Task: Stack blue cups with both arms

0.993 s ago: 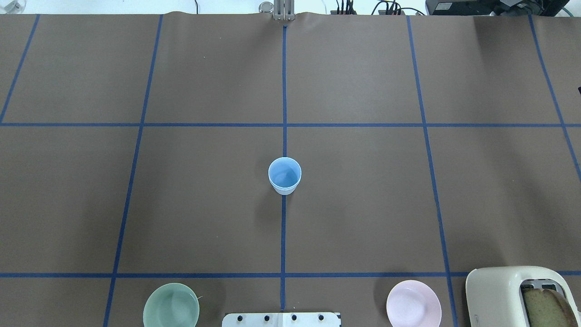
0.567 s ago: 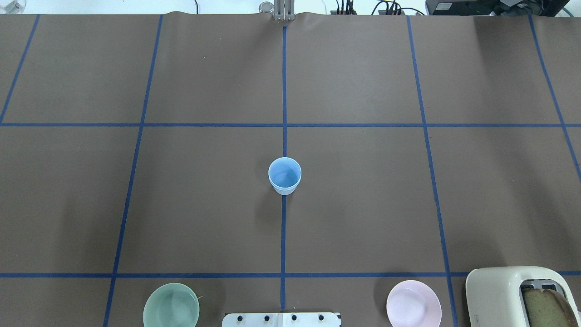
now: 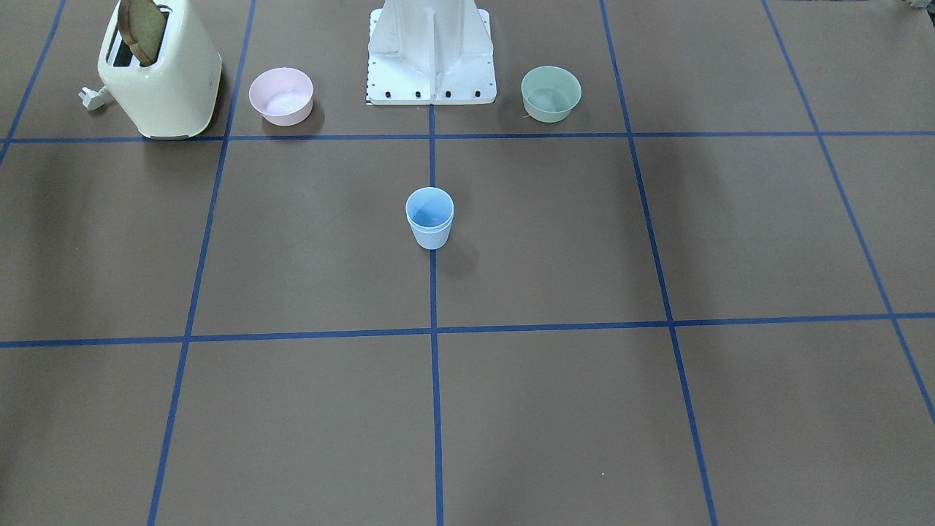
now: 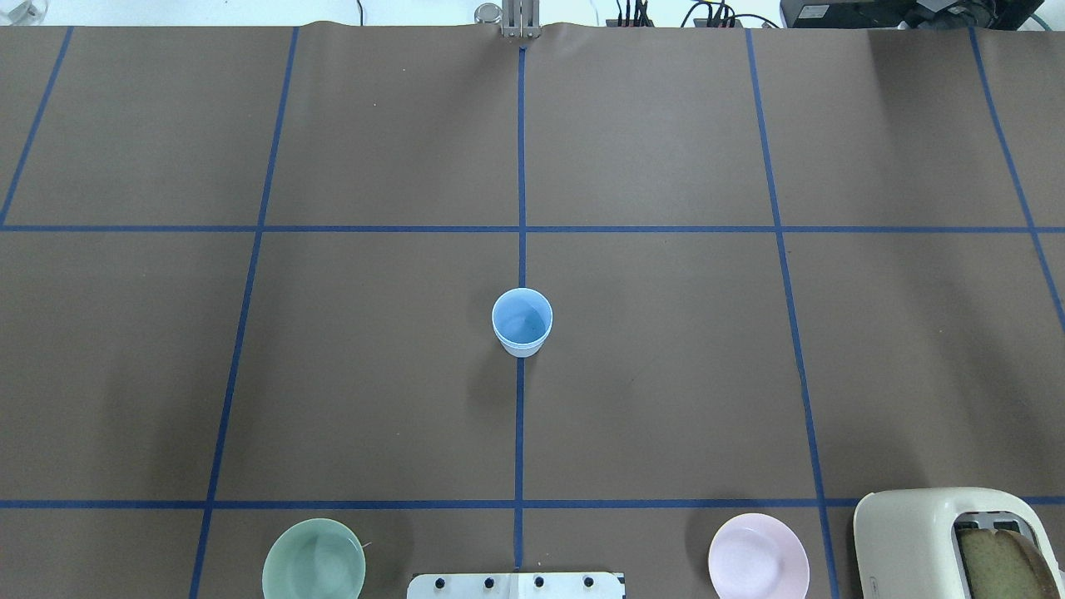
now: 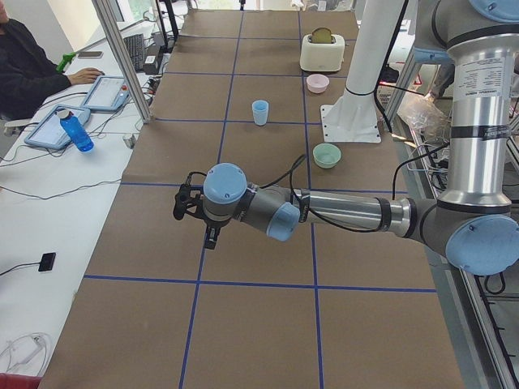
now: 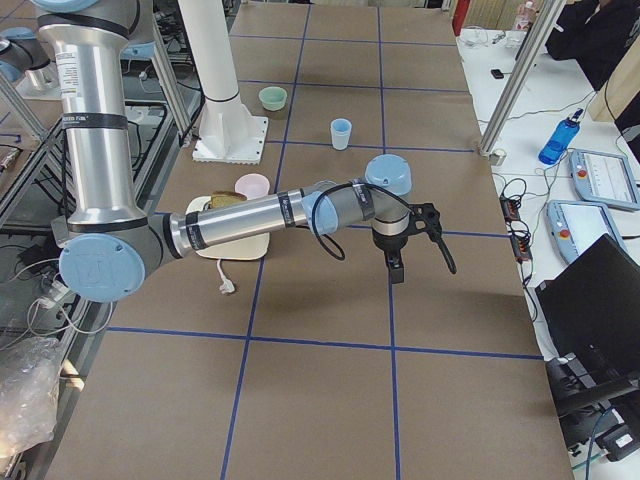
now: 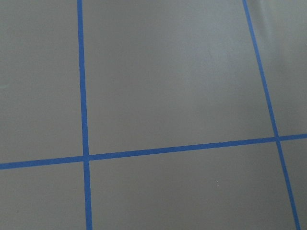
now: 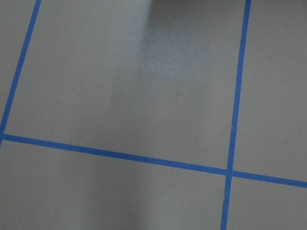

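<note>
Two pale sky-blue plastic tumblers (image 4: 522, 322) stand upright at the centre of the overhead view, one seated in the other as a single stack. They rest on the middle blue tape line of the brown paper-covered desk (image 4: 666, 374). Along the lower edge of that view lie a pale green plastic bowl (image 4: 314, 559) at lower left, a pale pink plastic bowl (image 4: 758, 559) at lower right, and a cream toaster holding a bread slice (image 4: 948, 541) in the corner. In the side views the left end effector (image 5: 211, 235) and the right end effector (image 6: 396, 268) hang above bare desk, well apart from the stack. Their jaws are wide open. Both wrist views show only desk and tape.
</note>
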Robot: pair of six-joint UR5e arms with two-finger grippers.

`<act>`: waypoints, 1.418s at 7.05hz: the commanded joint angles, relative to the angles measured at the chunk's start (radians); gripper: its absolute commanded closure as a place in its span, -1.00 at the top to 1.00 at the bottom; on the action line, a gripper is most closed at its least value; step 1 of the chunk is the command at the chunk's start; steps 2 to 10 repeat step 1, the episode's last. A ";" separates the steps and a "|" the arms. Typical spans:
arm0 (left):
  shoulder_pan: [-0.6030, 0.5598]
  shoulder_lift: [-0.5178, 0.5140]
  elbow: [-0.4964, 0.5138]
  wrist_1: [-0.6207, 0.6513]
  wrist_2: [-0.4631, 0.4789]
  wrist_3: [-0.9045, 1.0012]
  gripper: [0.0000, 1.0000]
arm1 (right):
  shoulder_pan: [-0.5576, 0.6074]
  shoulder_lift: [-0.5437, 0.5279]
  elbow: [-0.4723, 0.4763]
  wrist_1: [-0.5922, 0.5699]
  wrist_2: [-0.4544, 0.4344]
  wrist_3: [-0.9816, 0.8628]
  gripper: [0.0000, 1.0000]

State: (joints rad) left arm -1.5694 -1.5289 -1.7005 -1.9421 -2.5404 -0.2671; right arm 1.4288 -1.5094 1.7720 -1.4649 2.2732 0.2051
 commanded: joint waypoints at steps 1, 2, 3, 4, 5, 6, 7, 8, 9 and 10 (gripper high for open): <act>0.000 0.000 -0.002 -0.001 0.000 0.000 0.95 | -0.001 0.003 -0.006 -0.003 0.000 0.004 1.00; 0.000 0.000 -0.002 -0.001 0.000 0.000 0.95 | -0.001 0.003 -0.006 -0.003 0.000 0.004 1.00; 0.000 0.000 -0.002 -0.001 0.000 0.000 0.95 | -0.001 0.003 -0.006 -0.003 0.000 0.004 1.00; 0.000 0.000 -0.002 -0.001 0.000 0.000 0.95 | -0.001 0.003 -0.006 -0.003 0.000 0.004 1.00; 0.000 0.000 -0.002 -0.001 0.000 0.000 0.95 | -0.001 0.003 -0.006 -0.003 0.000 0.004 1.00; 0.000 0.000 -0.002 -0.001 0.000 0.000 0.95 | -0.001 0.003 -0.006 -0.003 0.000 0.004 1.00; 0.000 0.000 -0.002 -0.001 0.000 0.000 0.95 | -0.001 0.003 -0.006 -0.003 0.000 0.004 1.00; 0.000 0.000 -0.002 -0.001 0.000 0.000 0.95 | -0.001 0.003 -0.006 -0.003 0.000 0.004 1.00; 0.000 0.000 -0.002 -0.001 0.000 0.000 0.95 | -0.001 0.003 -0.006 -0.003 0.000 0.004 1.00; 0.000 0.000 -0.002 -0.001 0.000 0.000 0.95 | -0.001 0.003 -0.006 -0.003 0.000 0.004 1.00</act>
